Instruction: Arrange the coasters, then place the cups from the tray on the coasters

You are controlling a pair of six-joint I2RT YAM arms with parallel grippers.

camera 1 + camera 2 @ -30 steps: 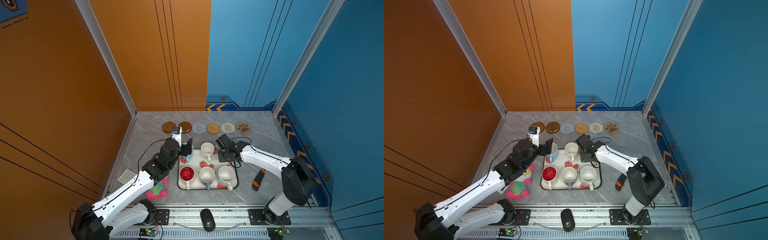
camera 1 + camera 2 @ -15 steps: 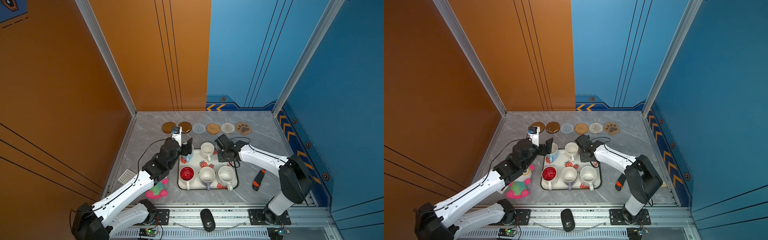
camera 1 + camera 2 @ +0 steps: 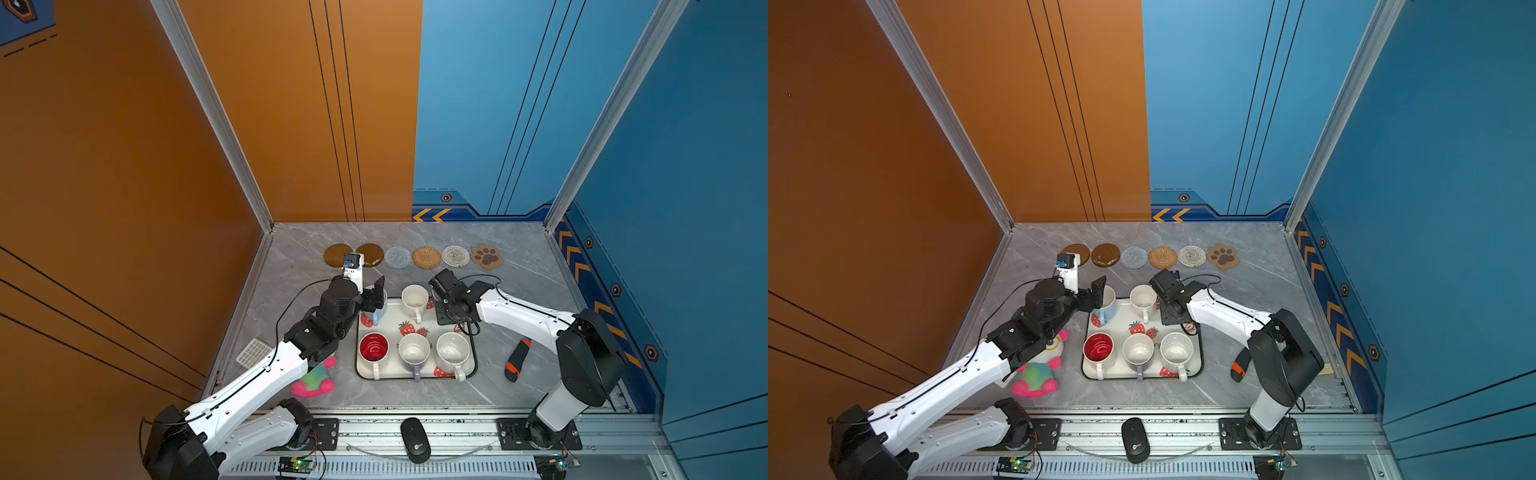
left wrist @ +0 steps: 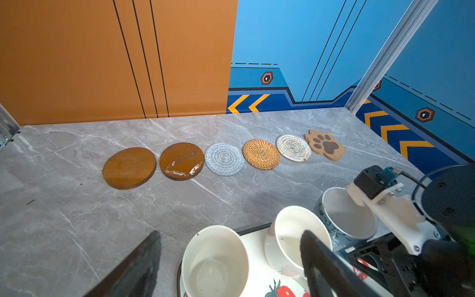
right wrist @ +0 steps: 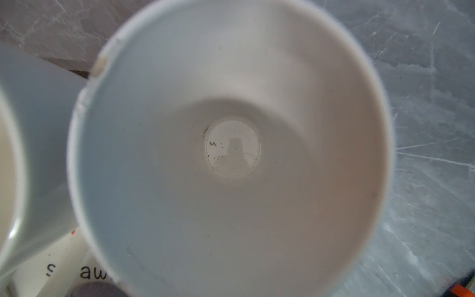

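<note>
Six coasters lie in a row at the back: two brown discs (image 3: 337, 254) (image 3: 370, 254), grey (image 3: 397, 257), tan (image 3: 427, 257), whitish (image 3: 455, 255) and the paw shape (image 3: 486, 256). The strawberry tray (image 3: 395, 374) holds the cups. My left gripper (image 3: 374, 297) is open, its fingers (image 4: 138, 270) well above the light blue cup (image 3: 380, 311) at the tray's back left. A white cup (image 3: 414, 297) stands beside it. My right gripper (image 3: 446, 309) hangs over the back right cup (image 4: 344, 213), whose white inside (image 5: 231, 144) fills the right wrist view; its fingers are hidden. The front row has red-inside (image 3: 373, 348), lavender (image 3: 414, 351) and white (image 3: 452, 352) cups.
A pink and green plush toy (image 3: 316, 380) lies left of the tray under the left arm. An orange and black tool (image 3: 515, 359) lies right of the tray. A small white grid piece (image 3: 253, 353) sits near the left wall. A black mouse (image 3: 413, 440) rests on the front rail.
The right wrist has stayed in place over the back right cup. The left arm and all the cups stand as before.
</note>
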